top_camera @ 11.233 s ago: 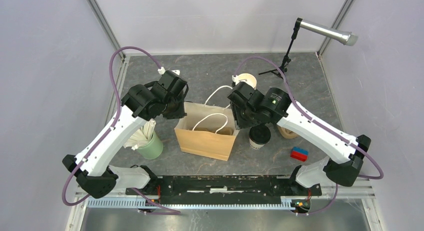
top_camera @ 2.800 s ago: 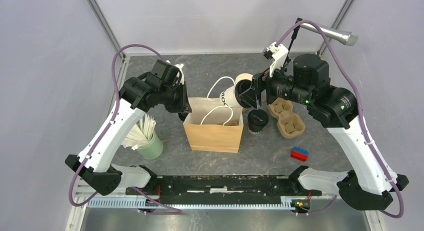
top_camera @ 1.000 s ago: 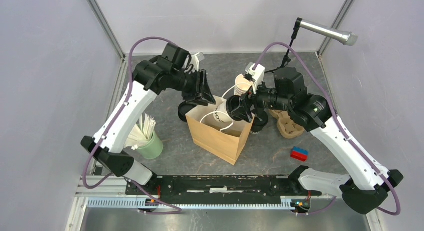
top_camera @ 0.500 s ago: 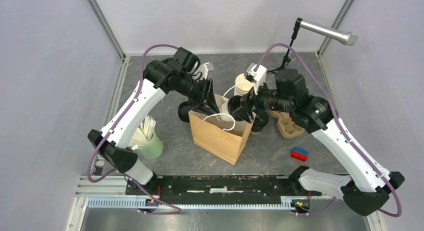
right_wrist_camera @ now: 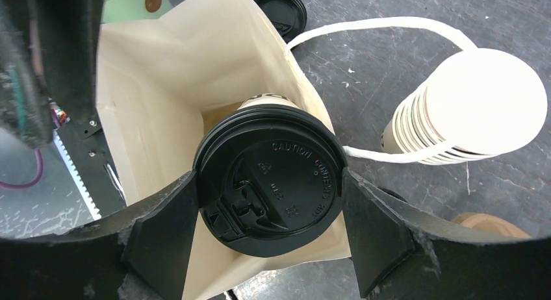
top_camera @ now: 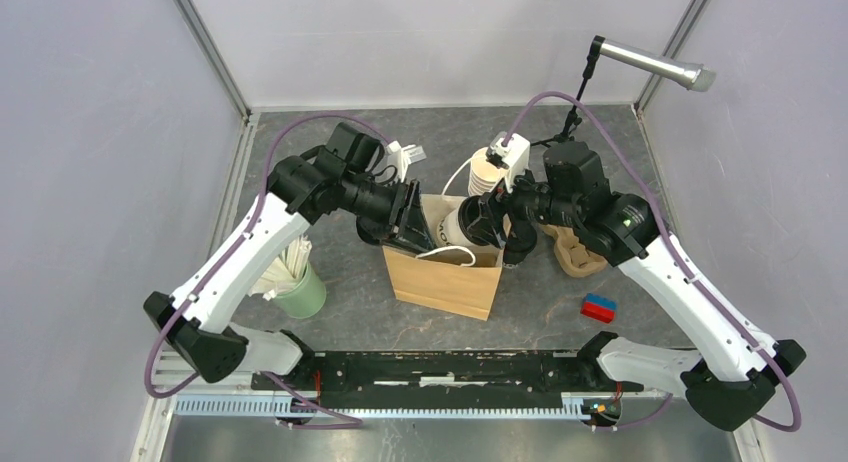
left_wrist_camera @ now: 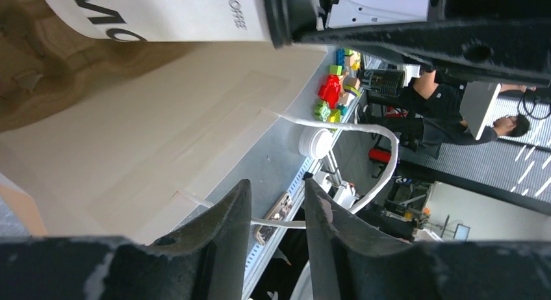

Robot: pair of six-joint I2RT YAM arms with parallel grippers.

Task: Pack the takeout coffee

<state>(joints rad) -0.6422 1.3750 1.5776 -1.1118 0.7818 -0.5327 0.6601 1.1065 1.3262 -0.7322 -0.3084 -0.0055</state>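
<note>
Clamping the black-lidded cream paper cup (right_wrist_camera: 269,189), your right fingers (right_wrist_camera: 162,238) hold it partly inside the brown paper bag (right_wrist_camera: 169,86). Your left fingers (left_wrist_camera: 214,245) sit narrow at its rim, grip unclear.

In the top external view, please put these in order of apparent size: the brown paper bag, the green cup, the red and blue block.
1. brown paper bag
2. green cup
3. red and blue block
The differences are plain.

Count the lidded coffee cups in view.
1: one lidded cup in the right gripper at the paper bag's mouth. Others may be hidden.
</note>
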